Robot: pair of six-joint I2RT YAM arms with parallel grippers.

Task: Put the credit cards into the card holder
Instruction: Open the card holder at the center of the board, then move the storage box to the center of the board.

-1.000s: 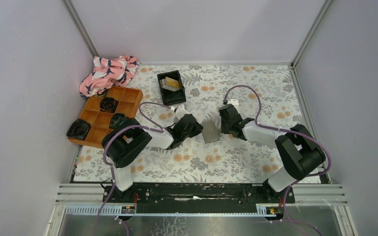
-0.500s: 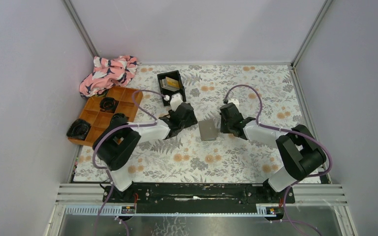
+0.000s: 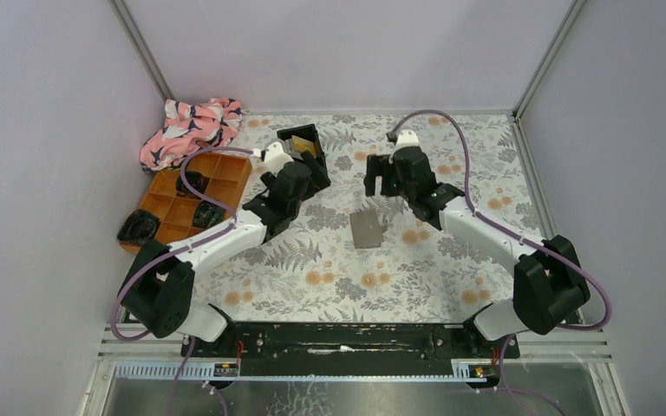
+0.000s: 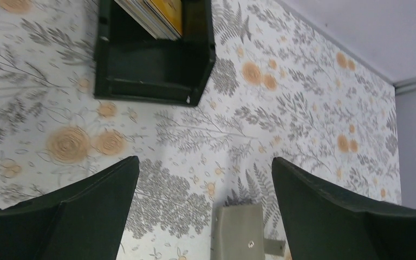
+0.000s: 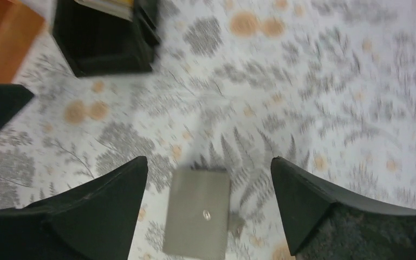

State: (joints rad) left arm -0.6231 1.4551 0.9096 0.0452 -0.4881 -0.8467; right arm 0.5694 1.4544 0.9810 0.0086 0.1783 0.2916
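Observation:
The card holder [image 3: 367, 229] lies folded flat on the flowered table, grey-taupe with a small snap and tab showing; it appears low in the left wrist view [image 4: 238, 233] and the right wrist view [image 5: 197, 214]. Gold and pale credit cards [image 3: 309, 147] [image 4: 160, 13] [image 5: 111, 6] stand in the black tray [image 3: 315, 132] [image 4: 151, 70] [image 5: 103, 43] at the back. My left gripper [image 3: 310, 178] [image 4: 206, 161] hovers open just in front of that tray. My right gripper [image 3: 383, 186] [image 5: 208, 161] hangs open behind the holder. Neither holds anything.
An orange compartment tray [image 3: 221, 165] [image 5: 0, 38] with black round items stands at the left. A pink patterned cloth [image 3: 191, 128] lies in the back left corner. Grey walls close in the table on three sides.
Both grippers have opened and drawn away from the card holder toward the back, the left toward the black tray. The holder stays flat in the middle of the table.

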